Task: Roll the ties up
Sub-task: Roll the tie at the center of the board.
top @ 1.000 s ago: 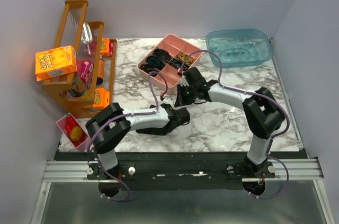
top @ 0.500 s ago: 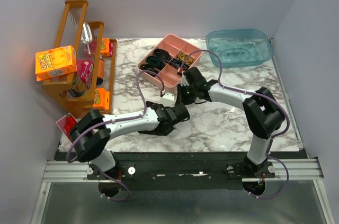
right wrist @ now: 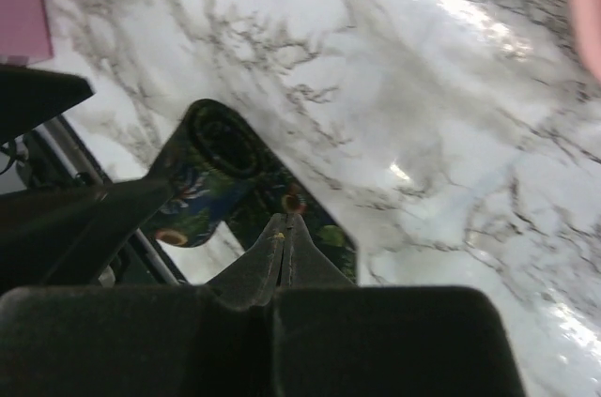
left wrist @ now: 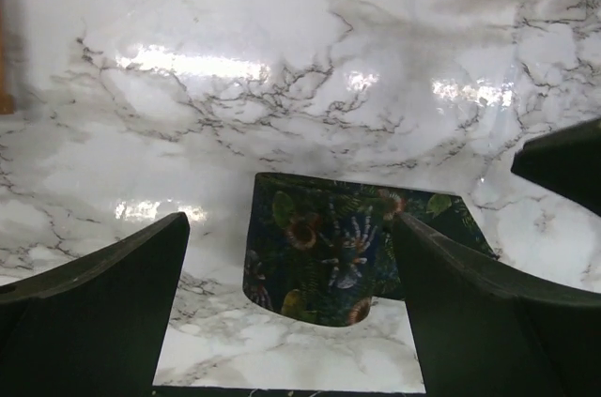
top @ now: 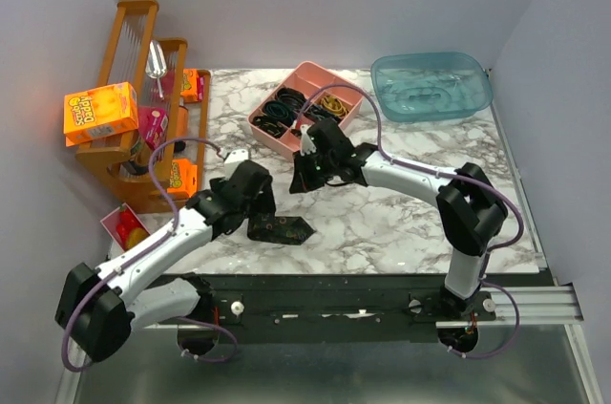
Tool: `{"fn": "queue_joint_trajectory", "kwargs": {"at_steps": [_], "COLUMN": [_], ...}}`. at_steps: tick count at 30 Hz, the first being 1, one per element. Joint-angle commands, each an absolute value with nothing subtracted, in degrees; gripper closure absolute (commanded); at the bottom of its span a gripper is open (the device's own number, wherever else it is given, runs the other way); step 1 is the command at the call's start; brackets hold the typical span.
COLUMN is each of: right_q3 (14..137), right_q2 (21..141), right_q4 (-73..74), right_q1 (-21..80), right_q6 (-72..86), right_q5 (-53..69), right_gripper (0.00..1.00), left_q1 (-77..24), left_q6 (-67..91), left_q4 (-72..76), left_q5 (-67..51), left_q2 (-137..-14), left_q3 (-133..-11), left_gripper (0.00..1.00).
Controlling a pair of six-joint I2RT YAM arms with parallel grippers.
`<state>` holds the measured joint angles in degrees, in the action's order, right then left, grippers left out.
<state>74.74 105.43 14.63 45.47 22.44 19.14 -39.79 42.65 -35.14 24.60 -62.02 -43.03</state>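
Tie [top: 280,229] flat on marble table [top: 410,223], near front edge; part-rolled, coil at one end, short flat tail w/ pointed tip trailing toward R side. Prob. kept flat so coil can be rolled along the surface.

L gripper [top: 256,205] spread to widest, holding nothing. In wrist view, coil [left wrist: 324,261] sits in the gap btwn L gripper [left wrist: 289,221] fingers, clear of both pads. Wide stance prob. meant to straddle coil's full width.

R gripper [top: 302,178] pinched fully shut, empty. Hangs on far side of tie, toward pink tray [top: 260,118]. From wrist cam, R gripper [right wrist: 285,219] tips aim at flat tail beside coil [right wrist: 214,155]; contact w/ fabric: can't tell. Closed tips likely serve as a narrow point for pinning or nudging.
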Motion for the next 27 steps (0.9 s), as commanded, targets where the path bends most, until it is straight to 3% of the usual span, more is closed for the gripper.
{"fn": "queue_joint_trajectory", "kwargs": {"at_steps": [1,9,27], "right_q3": [78.83,80.95,76.82], "right_q2": [107.13,111.27,114.6], "right_q4": [14.41,13.01,13.53], "right_q1": [48.86,52.99,55.46], "right_q6": [21.88,23.47,24.87], "right_q5": [21.79,25.31,25.66], "right_gripper": [0.98,0.98,0.98], "left_q1": [-30.17,-15.57,-10.81], "left_q6": [41.4,41.66,43.77], "left_q4": [-27.25,-19.25,-11.78], "left_q5": [6.71,-9.22,-16.08], "left_q2": [-55.83,-53.88,-54.05], "left_q3": [-37.19,-28.84,-20.92], "left_gripper": [0.01,0.01,0.01]}}
